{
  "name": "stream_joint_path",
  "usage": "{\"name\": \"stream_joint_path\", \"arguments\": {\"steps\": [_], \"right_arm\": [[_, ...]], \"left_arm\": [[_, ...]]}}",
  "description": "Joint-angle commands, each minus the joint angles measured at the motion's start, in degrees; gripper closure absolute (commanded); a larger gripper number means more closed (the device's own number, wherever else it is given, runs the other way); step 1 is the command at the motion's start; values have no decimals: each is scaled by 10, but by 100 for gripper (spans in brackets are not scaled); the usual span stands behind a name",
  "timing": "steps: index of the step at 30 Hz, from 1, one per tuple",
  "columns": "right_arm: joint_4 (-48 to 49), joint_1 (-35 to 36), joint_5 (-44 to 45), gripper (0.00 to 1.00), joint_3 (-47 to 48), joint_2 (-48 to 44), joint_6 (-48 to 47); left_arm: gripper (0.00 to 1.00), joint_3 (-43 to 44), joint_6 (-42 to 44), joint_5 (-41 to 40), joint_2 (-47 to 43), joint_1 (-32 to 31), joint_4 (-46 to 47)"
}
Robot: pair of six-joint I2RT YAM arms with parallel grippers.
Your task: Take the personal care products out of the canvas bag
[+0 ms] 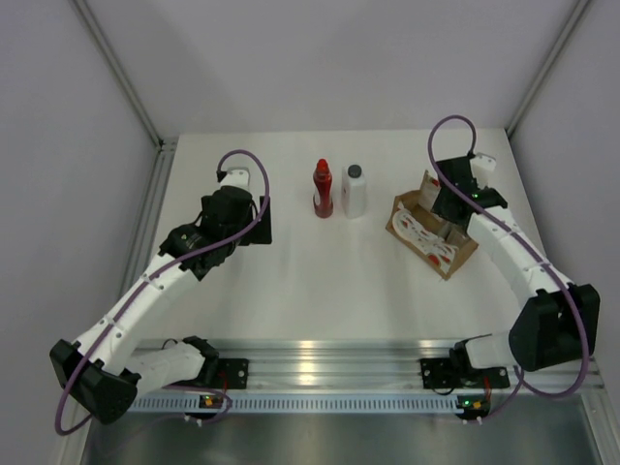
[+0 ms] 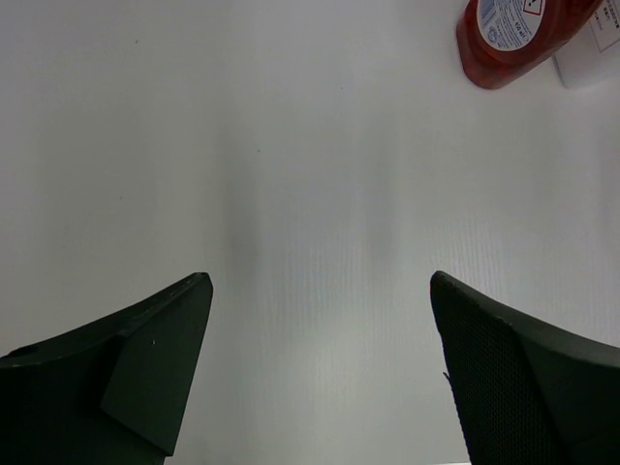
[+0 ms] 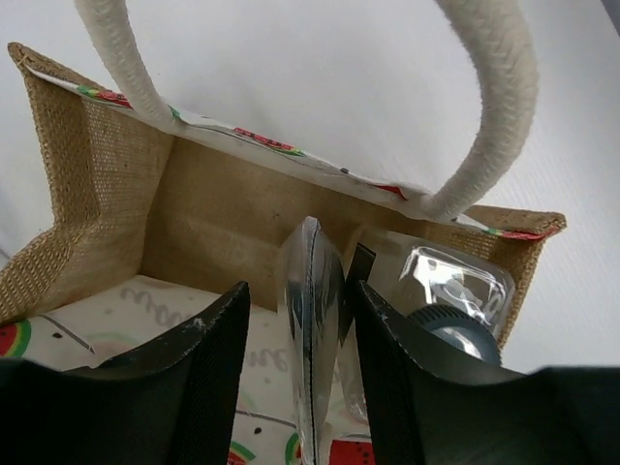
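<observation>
The red bottle (image 1: 323, 189) and the white bottle with dark cap (image 1: 355, 191) stand side by side at the table's back middle. The canvas bag (image 1: 438, 250) lies on its side at the right. My right gripper (image 1: 449, 205) is at its mouth. In the right wrist view my right gripper (image 3: 300, 291) is open inside the bag (image 3: 107, 184), its jaws straddling the slim grey-white tube (image 3: 312, 320), with a gap on the left. The clear bottle with dark cap (image 3: 455, 300) lies right of it. My left gripper (image 2: 320, 283) is open and empty over bare table.
The bag's cream looped handle (image 3: 504, 107) arches over the opening. The red bottle (image 2: 513, 34) and the white bottle (image 2: 593, 60) show at the top right corner of the left wrist view. Grey walls enclose the white table (image 1: 320, 281).
</observation>
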Motion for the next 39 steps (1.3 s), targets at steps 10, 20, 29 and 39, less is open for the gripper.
{"name": "stream_joint_path", "arguments": {"steps": [10,20,29,39], "right_arm": [[77,-20,-18,57,-25,56,22],[100,-21,1,62,-25,102,19],[100,-21,19,83,-32,96,12],[138,-18,-22,100,-27,63,-27]], "left_arm": [[2,1,4,3,-3,-1,6],[2,1,4,9,0,-1,7],[2,2,4,14,6,-1,6],[2,1,5,10,8,-1,6]]}}
